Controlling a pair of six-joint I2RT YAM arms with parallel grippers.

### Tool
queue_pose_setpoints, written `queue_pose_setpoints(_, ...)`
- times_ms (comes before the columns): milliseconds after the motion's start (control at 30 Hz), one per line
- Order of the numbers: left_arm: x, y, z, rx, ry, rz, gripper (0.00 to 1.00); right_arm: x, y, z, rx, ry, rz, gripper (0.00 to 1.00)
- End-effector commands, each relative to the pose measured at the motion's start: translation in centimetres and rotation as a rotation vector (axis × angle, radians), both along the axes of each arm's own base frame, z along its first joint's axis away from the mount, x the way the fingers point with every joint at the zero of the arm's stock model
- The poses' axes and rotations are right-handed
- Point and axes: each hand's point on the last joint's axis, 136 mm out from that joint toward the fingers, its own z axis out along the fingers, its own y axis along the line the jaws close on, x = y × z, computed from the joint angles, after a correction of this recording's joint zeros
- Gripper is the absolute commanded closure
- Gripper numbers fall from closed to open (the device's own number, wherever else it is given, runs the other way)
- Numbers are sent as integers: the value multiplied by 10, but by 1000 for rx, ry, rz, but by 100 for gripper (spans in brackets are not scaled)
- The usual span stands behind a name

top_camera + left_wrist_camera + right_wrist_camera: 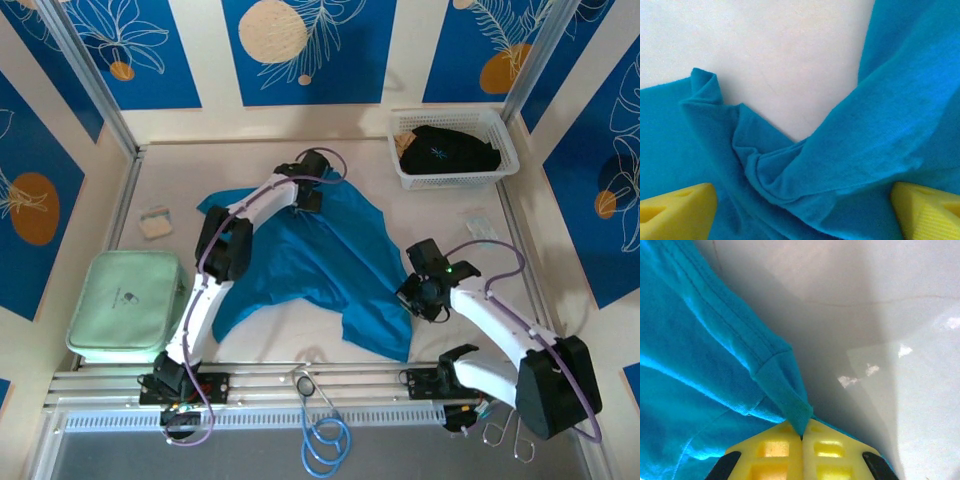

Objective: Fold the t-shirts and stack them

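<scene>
In wrist views, right gripper [801,434] pinching teal t-shirt [700,365] hem, left gripper [802,210] gaping.

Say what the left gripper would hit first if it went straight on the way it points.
The open left gripper points down at the bunched fold of the soft teal-blue cloth t-shirt; it would likely meet that first, though depth is unclear.

Spread t-shirt [320,262] before basket [455,181] with second t-shirt [450,150]

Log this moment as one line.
left pincer open over teal t-shirt | right pincer shut on teal t-shirt | black t-shirt in white basket
</scene>
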Motion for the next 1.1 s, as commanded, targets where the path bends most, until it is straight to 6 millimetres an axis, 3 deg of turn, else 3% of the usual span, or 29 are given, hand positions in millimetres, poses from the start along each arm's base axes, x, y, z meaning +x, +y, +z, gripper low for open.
queue_pose_setpoints(0, -22, -28, 17, -48, 16, -98, 5, -22, -2, 2, -4, 57, 3, 84)
queue_pose_setpoints(100, -30, -45, 59, -88, -64, -157, 0, -12, -7, 18, -38, 4, 46, 61)
queue_pose_setpoints(167, -36, -51, 90, -110, -121, -179, 0, 3, -11, 34, -69, -45, 83, 53)
queue_pose_setpoints(300, -53, -41, 154, -130, -233, -174, 1, 48, -4, 67, -91, -164, 232, 56)
queue_pose_setpoints(433, -76, 3, 183, -53, -268, -87, 0, 104, 23, 88, -57, -235, 403, 76)
queue_pose_setpoints(500, -88, 30, 177, 1, -230, -26, 0, 130, 40, 89, -30, -239, 471, 84)
queue_pose_setpoints(600, -107, 68, 148, 46, -154, 66, 1, 173, 62, 78, -12, -227, 555, 99)
queue_pose_setpoints(767, -131, 114, 91, 0, -49, 212, 7, 231, 92, 47, -22, -181, 636, 100)
queue_pose_setpoints(933, -135, 139, 57, -29, 11, 310, 12, 261, 115, 9, -25, -102, 676, 100)
queue_pose_setpoints(1067, -123, 143, 27, -30, 75, 346, 17, 271, 121, -18, -45, -35, 670, 100)
